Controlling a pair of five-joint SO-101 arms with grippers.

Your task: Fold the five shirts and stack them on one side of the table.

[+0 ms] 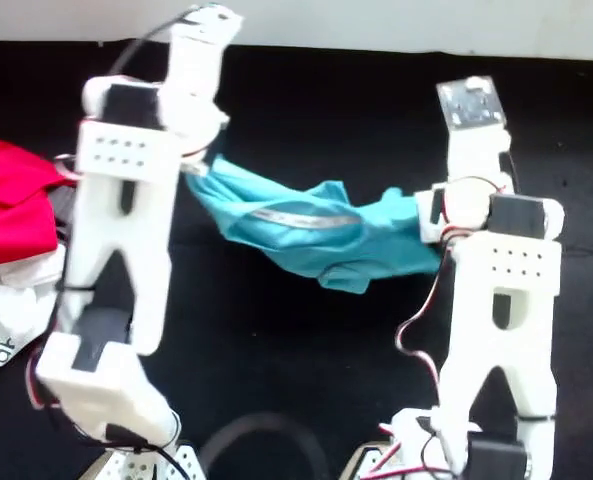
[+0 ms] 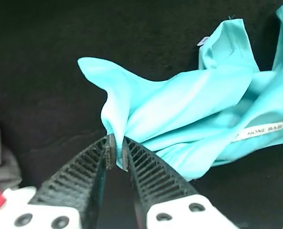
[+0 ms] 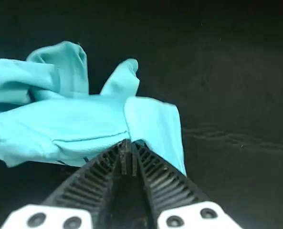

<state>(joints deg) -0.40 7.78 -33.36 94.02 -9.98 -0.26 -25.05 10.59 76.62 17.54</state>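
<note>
The teal shirt [image 1: 306, 230] hangs between both grippers over the black table [image 1: 306, 110] and sags in the middle, probably held this way so it can be spread flat for folding. The left gripper [image 2: 116, 151] is clamped on one pinched edge of the cloth, and the right gripper [image 3: 128, 155] is clamped on the opposite edge. Both arms extend forward, well apart. A red shirt [image 1: 11, 200] and a white shirt [image 1: 1, 300] lie heaped beside the left arm.

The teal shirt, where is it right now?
In the high view the teal shirt stretches across mid-table between the arms, one end pinched by the left gripper, the other by the right gripper, right of the red shirt.
</note>
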